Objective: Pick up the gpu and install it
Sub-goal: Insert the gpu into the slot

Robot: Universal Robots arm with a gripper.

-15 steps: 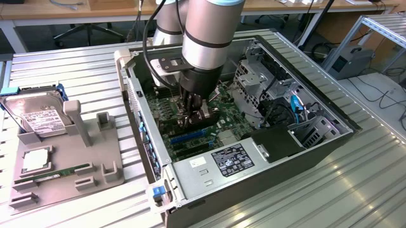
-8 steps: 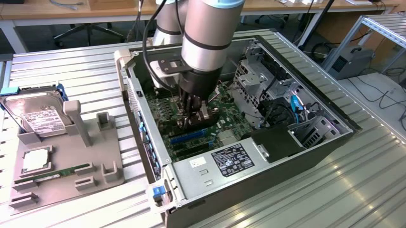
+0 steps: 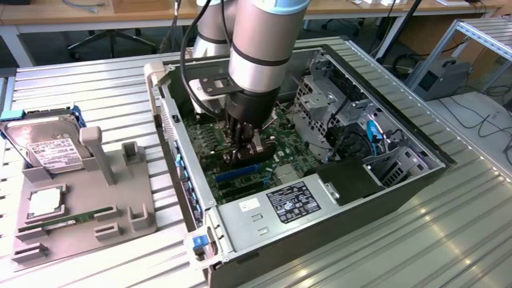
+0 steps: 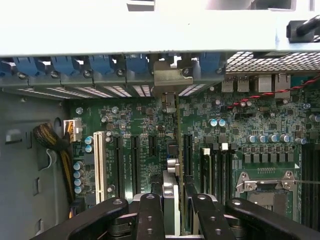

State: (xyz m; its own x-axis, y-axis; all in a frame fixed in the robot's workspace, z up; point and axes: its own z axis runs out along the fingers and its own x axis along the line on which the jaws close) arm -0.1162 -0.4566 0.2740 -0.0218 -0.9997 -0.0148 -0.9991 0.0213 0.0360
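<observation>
Inside the open computer case (image 3: 400,180), as the exterior view shows it, the arm reaches straight down and its gripper (image 3: 249,155) sits low over the motherboard (image 3: 280,141), beside the blue expansion slots (image 3: 238,174). Between the fingers a pale, thin edge is visible, which appears to be the gpu (image 3: 258,148), standing on edge directly beneath the tool rather than off to either side. To the exterior view's left, well apart from the case, a grey parts holder (image 3: 128,180) carries a hard drive (image 3: 48,147) with a white label, a green memory stick (image 3: 68,219) and a square processor (image 3: 45,201). The power supply (image 3: 292,202) bears a dark label with white printing; none of it can be read.

From the wrist view, the black fingers (image 4: 150,215) are closed on the gpu (image 4: 170,200), whose thin edge runs away from the camera toward the case's rear wall, so its long axis lies along the slots. Its metal bracket (image 4: 172,80) sits at the far end, against the row of blue slot clips (image 4: 102,64), and the card stands between the black slots (image 4: 135,157) and the memory sockets (image 4: 212,167). Whether its edge is fully seated cannot be told. A white slot (image 4: 98,160) and the processor socket (image 4: 267,182) lie to either side. No writing is legible here.
</observation>
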